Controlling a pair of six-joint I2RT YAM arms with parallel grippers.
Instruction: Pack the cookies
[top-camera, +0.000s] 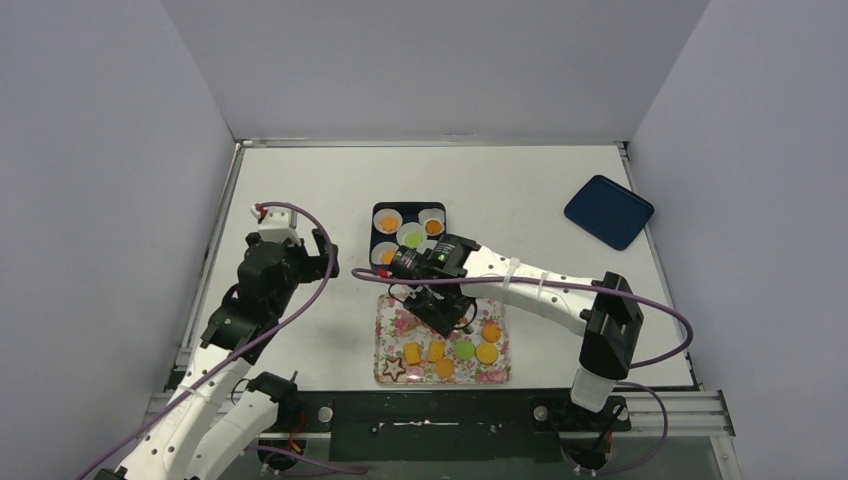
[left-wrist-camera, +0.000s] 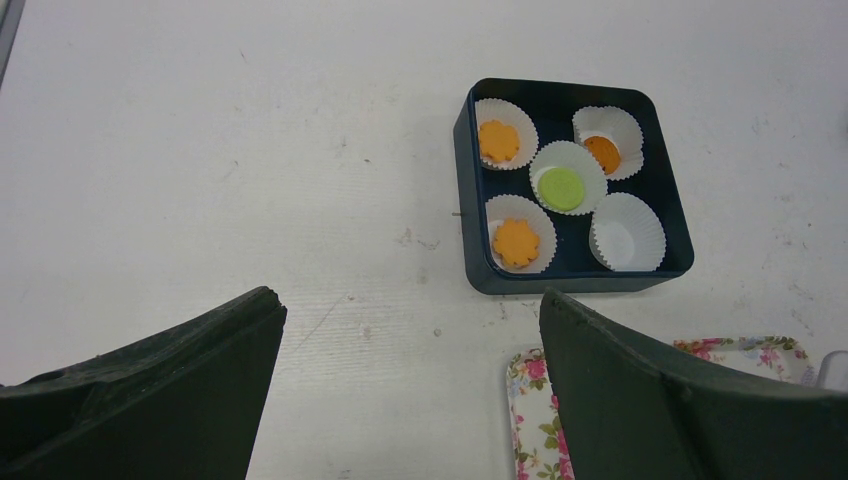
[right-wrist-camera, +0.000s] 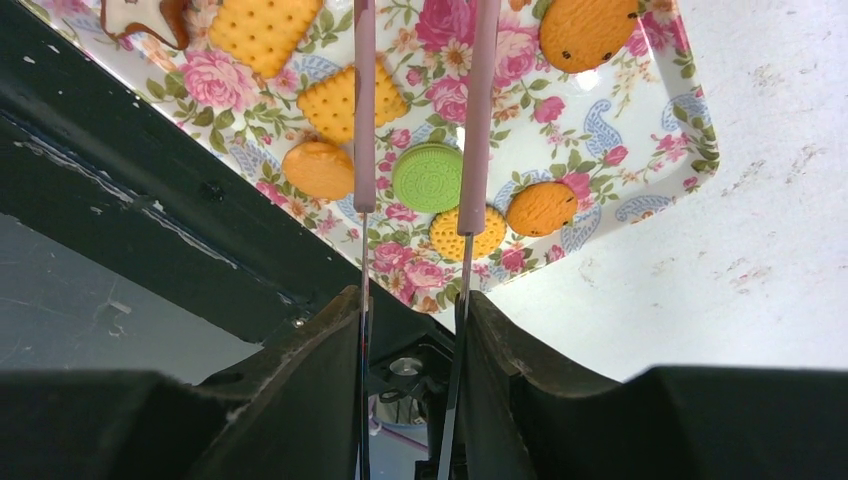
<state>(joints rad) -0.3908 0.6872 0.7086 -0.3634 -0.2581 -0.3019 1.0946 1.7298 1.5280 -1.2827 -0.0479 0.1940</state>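
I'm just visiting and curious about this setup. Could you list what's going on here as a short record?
Box: dark blue, five paper cups; four hold cookies, one empty
Tray: floral, loose cookies on it
Right gripper: shut on tweezers, their tips reaching past the tray's green cookie
Left gripper: open, holding nothing, above bare table
Blue lid: far right of table

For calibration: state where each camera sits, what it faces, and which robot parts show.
Top external: above, behind the bases, looking down on the table; left arm and right arm show.
Left wrist: faces the blue box; open left gripper in foreground.
Right wrist: looks down on the floral tray; right gripper holds tweezers flanking the green cookie.
Shared: top external also shows blue box and floral tray.
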